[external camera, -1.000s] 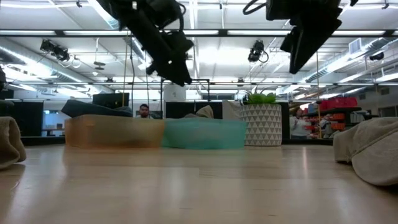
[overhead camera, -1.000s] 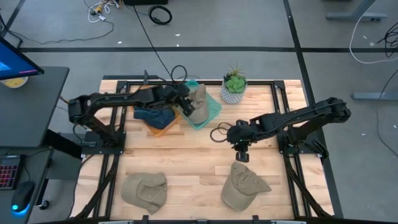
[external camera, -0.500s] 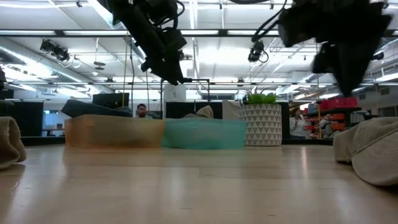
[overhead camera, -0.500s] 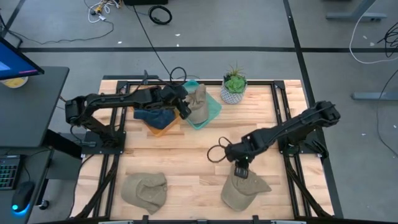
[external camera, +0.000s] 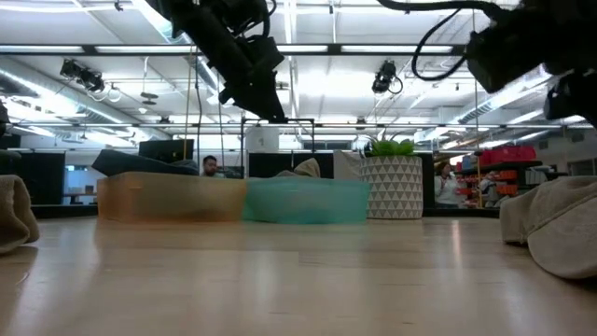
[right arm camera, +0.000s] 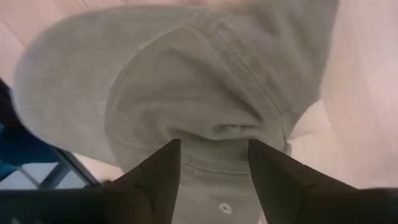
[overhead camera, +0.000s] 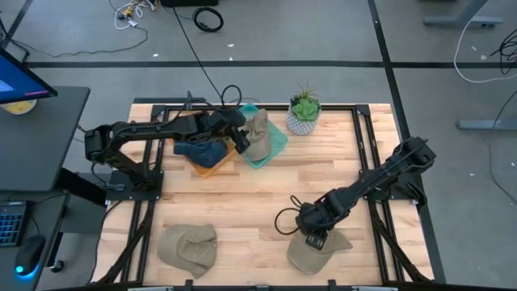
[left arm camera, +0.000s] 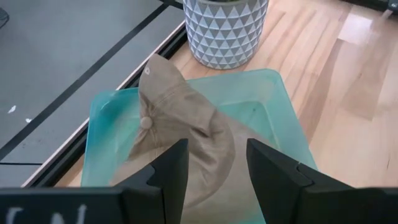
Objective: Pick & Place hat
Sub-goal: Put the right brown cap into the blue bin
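A khaki hat (overhead camera: 319, 252) lies on the table's near right; in the low view the same khaki hat (external camera: 555, 224) sits at the right edge. My right gripper (overhead camera: 315, 236) hangs over it, pointing down and open. In the right wrist view my right gripper (right arm camera: 214, 177) has one finger on each side of a raised fold of the khaki hat's crown (right arm camera: 211, 93). My left gripper (overhead camera: 239, 139) is open above the teal bin (overhead camera: 279, 139). There a tan hat (left arm camera: 180, 130) lies in the teal bin (left arm camera: 280, 112), under my left gripper (left arm camera: 217, 168). My right gripper comes at the khaki hat from above with its fingers (right arm camera: 155, 180) either side of the crown's fold (right arm camera: 214, 140). Whether the fingertips touch the cloth, I cannot tell. The hat lies flat on the table.
A second khaki hat (overhead camera: 187, 246) lies near left. An orange bin (overhead camera: 212, 164) with a dark blue hat (overhead camera: 198, 150) stands beside the teal bin. A potted plant (overhead camera: 303, 113) stands at the far edge. Bare wood spreads across the table's middle.
My right gripper has travelled from the table's middle toward the near edge and down onto the khaki hat, opening wider. The hat has not moved. My left gripper has stayed over the teal bin.
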